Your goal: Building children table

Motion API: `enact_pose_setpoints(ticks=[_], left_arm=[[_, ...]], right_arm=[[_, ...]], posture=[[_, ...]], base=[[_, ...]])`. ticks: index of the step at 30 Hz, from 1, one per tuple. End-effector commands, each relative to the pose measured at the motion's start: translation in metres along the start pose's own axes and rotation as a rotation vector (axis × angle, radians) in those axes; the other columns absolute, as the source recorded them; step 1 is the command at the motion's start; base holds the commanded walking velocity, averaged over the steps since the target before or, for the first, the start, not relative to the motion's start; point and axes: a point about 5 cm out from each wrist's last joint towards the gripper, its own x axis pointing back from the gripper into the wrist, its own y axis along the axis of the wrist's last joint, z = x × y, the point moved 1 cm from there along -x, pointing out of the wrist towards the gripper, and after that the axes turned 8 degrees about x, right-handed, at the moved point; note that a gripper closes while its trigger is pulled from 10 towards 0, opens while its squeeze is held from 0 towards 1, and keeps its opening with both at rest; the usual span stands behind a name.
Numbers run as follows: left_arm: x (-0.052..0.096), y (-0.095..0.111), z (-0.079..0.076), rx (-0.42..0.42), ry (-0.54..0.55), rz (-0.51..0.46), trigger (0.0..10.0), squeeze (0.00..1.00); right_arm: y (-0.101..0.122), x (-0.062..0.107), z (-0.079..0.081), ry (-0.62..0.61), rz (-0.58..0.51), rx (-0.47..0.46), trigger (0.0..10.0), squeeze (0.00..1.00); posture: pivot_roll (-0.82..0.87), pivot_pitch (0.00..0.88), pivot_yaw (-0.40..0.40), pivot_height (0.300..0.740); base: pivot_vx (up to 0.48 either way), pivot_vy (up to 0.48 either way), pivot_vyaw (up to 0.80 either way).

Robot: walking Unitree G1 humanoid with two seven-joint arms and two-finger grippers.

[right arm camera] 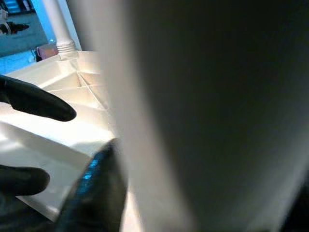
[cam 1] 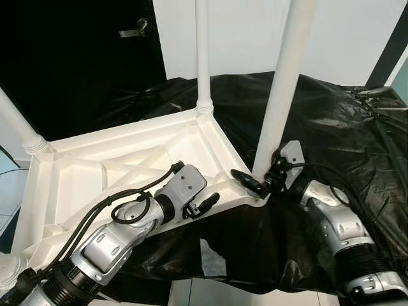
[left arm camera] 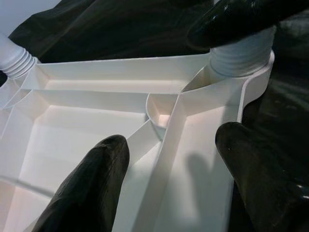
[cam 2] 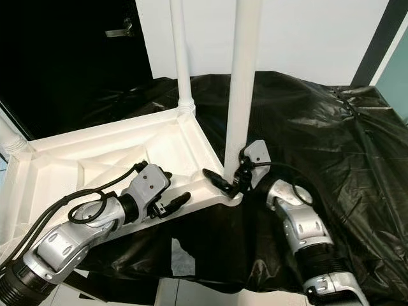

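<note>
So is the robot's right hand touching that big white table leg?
Touching. In the left eye view the right end effector grips the near table leg at its base; the right wrist view shows the leg close against a finger.

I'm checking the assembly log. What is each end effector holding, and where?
The right end effector grips the near table leg at its base. The left end effector, open, straddles the upturned tabletop's edge.
</note>
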Motion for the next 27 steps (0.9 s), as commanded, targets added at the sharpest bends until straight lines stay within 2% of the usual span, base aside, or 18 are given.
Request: enact_pose_setpoints(ticks=[1,6,9,10,11,12,13,14,15,16,19,20,21,22,23,25,26,27], left_arm=[[0.001,-0.005,-0.011,-0.007,-0.179,0.04,10.0,0.0],[0.0,-0.005,-0.011,-0.006,-0.173,0.037,10.0,0.0],[-0.002,-0.004,-0.012,-0.007,-0.172,0.034,10.0,0.0],[-0.003,-0.004,-0.012,-0.008,-0.172,0.033,10.0,0.0],[-0.003,-0.004,-0.012,-0.008,-0.172,0.033,10.0,0.0],[-0.003,-0.004,-0.013,-0.009,-0.173,0.032,10.0,0.0],[-0.003,-0.004,-0.013,-0.009,-0.172,0.031,10.0,0.0],[-0.003,-0.004,-0.013,-0.009,-0.172,0.031,10.0,0.0],[-0.004,-0.004,-0.013,-0.009,-0.171,0.029,10.0,0.0],[-0.004,-0.003,-0.014,-0.008,-0.169,0.028,10.0,0.0],[-0.004,-0.003,-0.014,-0.007,-0.168,0.028,10.0,0.0],[-0.004,-0.003,-0.014,-0.007,-0.168,0.028,10.0,0.0],[-0.004,-0.003,-0.014,-0.007,-0.168,0.028,10.0,0.0],[-0.004,-0.004,-0.015,-0.009,-0.169,0.029,10.0,0.0],[-0.004,-0.004,-0.015,-0.009,-0.169,0.029,10.0,0.0],[-0.004,-0.003,-0.015,-0.012,-0.171,0.028,10.0,0.0],[-0.004,-0.003,-0.015,-0.012,-0.171,0.028,10.0,0.0],[-0.004,-0.003,-0.015,-0.013,-0.172,0.028,10.0,0.0]], right_arm=[[-0.006,0.002,0.003,0.029,0.016,-0.032,0.0,0.0],[-0.008,0.006,0.002,0.026,0.026,-0.053,0.0,0.0],[-0.01,0.007,-0.003,-0.041,0.026,-0.071,0.0,0.0],[-0.011,0.006,-0.004,-0.068,0.037,-0.066,0.6,0.0],[-0.011,0.006,-0.004,-0.068,0.037,-0.066,0.6,0.0],[-0.012,0.005,-0.005,-0.104,0.045,-0.056,4.0,0.0],[-0.015,0.004,-0.005,-0.152,0.084,-0.049,10.0,0.0],[-0.015,0.004,-0.005,-0.152,0.084,-0.049,10.0,0.0],[-0.018,0.003,-0.005,-0.201,0.112,-0.025,10.0,0.0],[-0.021,0.001,-0.004,-0.262,0.136,-0.031,10.0,0.0],[-0.023,0.0,-0.002,-0.322,0.158,-0.043,10.0,0.0],[-0.026,0.0,0.0,-0.413,0.177,-0.067,10.0,0.0],[-0.026,0.0,0.0,-0.413,0.177,-0.067,10.0,0.0],[-0.03,-0.001,0.003,-0.507,0.201,-0.09,10.0,0.0],[-0.03,-0.001,0.003,-0.507,0.201,-0.09,10.0,0.0],[-0.035,0.0,0.01,-0.671,0.229,-0.131,10.0,0.0],[-0.035,0.0,0.01,-0.671,0.229,-0.131,10.0,0.0],[-0.036,-0.001,0.016,-0.746,0.234,-0.166,10.0,0.0]], posture=[[0.07,0.0,0.01,0.74],[0.06,0.0,0.008,0.74],[0.06,0.0,0.006,0.74],[0.06,0.0,0.006,0.74],[0.06,0.0,0.006,0.74],[0.06,0.0,0.006,0.74],[0.06,0.0,0.004,0.74],[0.06,0.0,0.004,0.74],[0.06,0.0,0.004,0.74],[0.06,0.0,0.003,0.74],[0.06,0.0,0.003,0.74],[0.06,0.0,0.003,0.74],[0.06,0.0,0.003,0.74],[0.06,0.0,0.003,0.74],[0.06,0.0,0.003,0.74],[0.06,0.0,0.005,0.74],[0.06,0.0,0.005,0.74],[0.06,0.0,0.004,0.74]], base=[[0.0,0.0,0.0],[0.0,0.0,0.0],[0.0,0.0,0.0],[0.0,0.0,0.0],[0.0,0.0,0.0],[0.0,0.0,0.0],[0.0,0.0,0.0],[0.0,0.0,0.0],[0.0,0.0,0.0],[0.0,0.0,0.0],[0.0,0.0,0.0],[0.0,0.0,0.0],[0.0,0.0,0.0],[0.0,0.0,0.0],[0.0,0.0,0.0],[0.0,0.0,0.0],[0.0,0.0,0.0],[0.0,0.0,0.0]])
